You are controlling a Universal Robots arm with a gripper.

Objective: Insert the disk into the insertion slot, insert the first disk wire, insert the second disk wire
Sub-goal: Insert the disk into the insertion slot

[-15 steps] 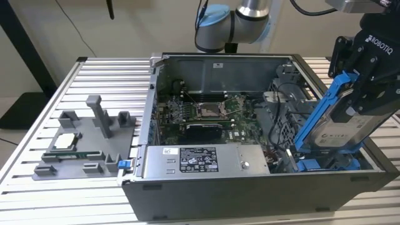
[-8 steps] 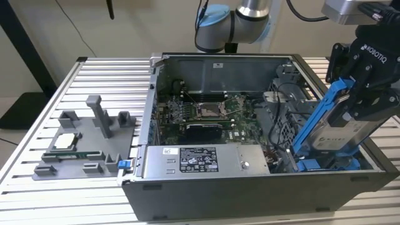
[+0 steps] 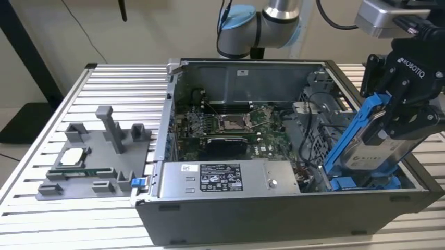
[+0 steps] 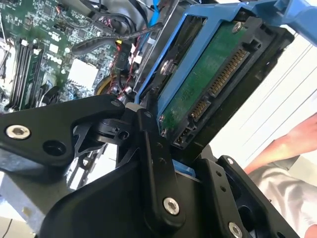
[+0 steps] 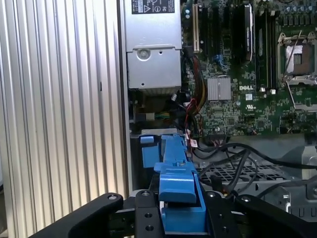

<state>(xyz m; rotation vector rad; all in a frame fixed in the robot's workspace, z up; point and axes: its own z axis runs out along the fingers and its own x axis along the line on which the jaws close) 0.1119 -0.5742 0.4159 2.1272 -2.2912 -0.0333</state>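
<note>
Gripper [image 3: 402, 121] pinches disk [image 3: 374, 152] by its blue carrier [image 3: 347, 138]. Disk is tilted, lower end at slot [image 3: 314, 146], on the exterior view's right. Judged rigid, fairly heavy and shock-sensitive: hold the carrier rails and avoid circuit board [image 4: 198, 94] and connectors [image 4: 228, 74].

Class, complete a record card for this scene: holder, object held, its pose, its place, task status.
holder: gripper, shut on the disk
object: disk in its blue carrier
pose: tilted, lower end down inside the computer case
place: lower end at the insertion slot, on the exterior view's right of the power supply
status: disk not yet seated flat in the slot
</note>
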